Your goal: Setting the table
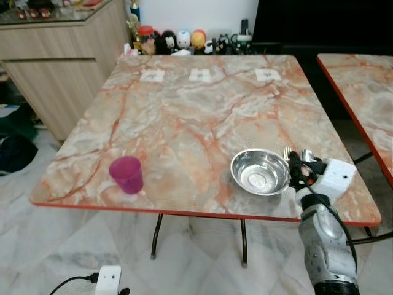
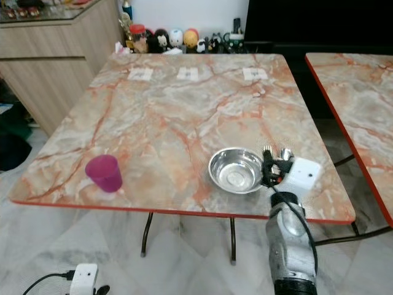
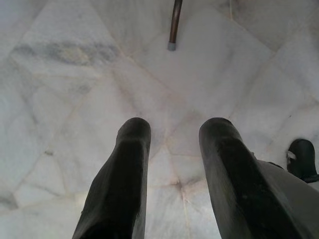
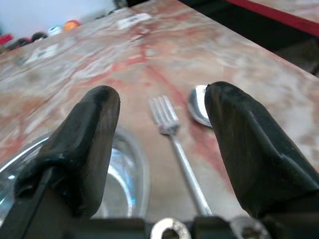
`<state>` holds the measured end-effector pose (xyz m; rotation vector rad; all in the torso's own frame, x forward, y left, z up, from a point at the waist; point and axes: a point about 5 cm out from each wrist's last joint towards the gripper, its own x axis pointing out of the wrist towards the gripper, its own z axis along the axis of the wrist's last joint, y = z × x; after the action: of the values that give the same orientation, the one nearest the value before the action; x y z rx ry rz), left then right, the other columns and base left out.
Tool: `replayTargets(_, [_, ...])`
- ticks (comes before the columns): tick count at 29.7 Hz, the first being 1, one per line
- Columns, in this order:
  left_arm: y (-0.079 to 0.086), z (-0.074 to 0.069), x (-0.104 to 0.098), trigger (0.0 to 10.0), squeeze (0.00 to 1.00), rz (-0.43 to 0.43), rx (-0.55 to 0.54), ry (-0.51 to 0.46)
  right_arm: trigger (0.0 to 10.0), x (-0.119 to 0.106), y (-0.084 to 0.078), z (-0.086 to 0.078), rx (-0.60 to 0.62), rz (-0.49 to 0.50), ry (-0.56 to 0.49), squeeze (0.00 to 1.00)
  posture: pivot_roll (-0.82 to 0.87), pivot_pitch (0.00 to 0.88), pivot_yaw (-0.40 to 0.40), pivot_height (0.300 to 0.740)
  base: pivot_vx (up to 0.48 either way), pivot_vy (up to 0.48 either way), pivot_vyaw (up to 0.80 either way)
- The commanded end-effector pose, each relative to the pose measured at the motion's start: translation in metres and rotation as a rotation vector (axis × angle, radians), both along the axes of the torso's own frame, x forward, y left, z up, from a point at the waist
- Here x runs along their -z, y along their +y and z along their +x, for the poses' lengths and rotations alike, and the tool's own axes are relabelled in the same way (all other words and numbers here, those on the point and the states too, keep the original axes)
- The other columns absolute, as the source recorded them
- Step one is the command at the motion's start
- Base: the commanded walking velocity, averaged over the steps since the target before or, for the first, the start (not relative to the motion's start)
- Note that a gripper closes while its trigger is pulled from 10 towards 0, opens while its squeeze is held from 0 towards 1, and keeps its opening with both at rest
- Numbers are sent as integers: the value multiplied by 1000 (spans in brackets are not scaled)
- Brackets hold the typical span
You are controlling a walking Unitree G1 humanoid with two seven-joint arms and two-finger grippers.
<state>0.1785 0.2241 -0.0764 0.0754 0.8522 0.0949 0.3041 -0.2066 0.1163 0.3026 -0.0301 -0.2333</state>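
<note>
Bowl [image 1: 260, 171] sits empty beside fork [image 4: 172, 130]; right gripper [image 4: 162, 129] spread, grasping nothing.

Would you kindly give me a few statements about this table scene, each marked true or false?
1. The right gripper is open, with the fork lying on the table between its fingers. True.
2. The bowl holds soup. False: it looks empty.
3. The pink cup stands upright near the table's front edge, well apart from the bowl. True.
4. The left gripper grips a spoon. False: it is open above the floor, holding nothing.
5. The spoon lies inside the bowl. False: it lies on the table beside the fork.
</note>
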Motion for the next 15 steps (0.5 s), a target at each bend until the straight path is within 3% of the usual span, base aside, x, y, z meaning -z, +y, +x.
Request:
replayTargets(1, [2, -2, 1, 10000, 0, 3, -14, 4, 10000, -1, 0, 3, 12, 50, 13, 1000, -62, 79, 36, 740, 0, 0, 0])
replayTargets(6, [3, -2, 0, 10000, 0, 4, -17, 2, 10000, 0, 0, 6, -26, 153, 38, 1000, -62, 81, 39, 740, 0, 0, 0])
replayTargets(7, [3, -2, 0, 10000, 0, 5, -18, 3, 10000, 3, 2, 9, -80, 151, 98, 765, -63, 81, 40, 740, 0, 0, 0])
replayTargets(8, [3, -2, 0, 10000, 0, 5, -18, 3, 10000, 3, 2, 9, -80, 151, 98, 765, -63, 81, 40, 740, 0, 0, 0])
replayTargets(9, [3, -2, 0, 10000, 0, 6, -17, 1, 10000, 2, 3, 11, -106, 140, 99, 0, -63, 81, 38, 740, 0, 0, 0])
replayTargets(11, [3, -1, 0, 10000, 0, 6, -18, -1, 10000, -1, 4, 13, -127, 170, 77, 0, -60, 83, 38, 740, 0, 0, 0])
replayTargets(15, [3, 0, -1, 10000, 0, 7, -18, -6, 10000, 3, 5, 16, -165, 167, 133, 0, -58, 83, 37, 740, 0, 0, 0])
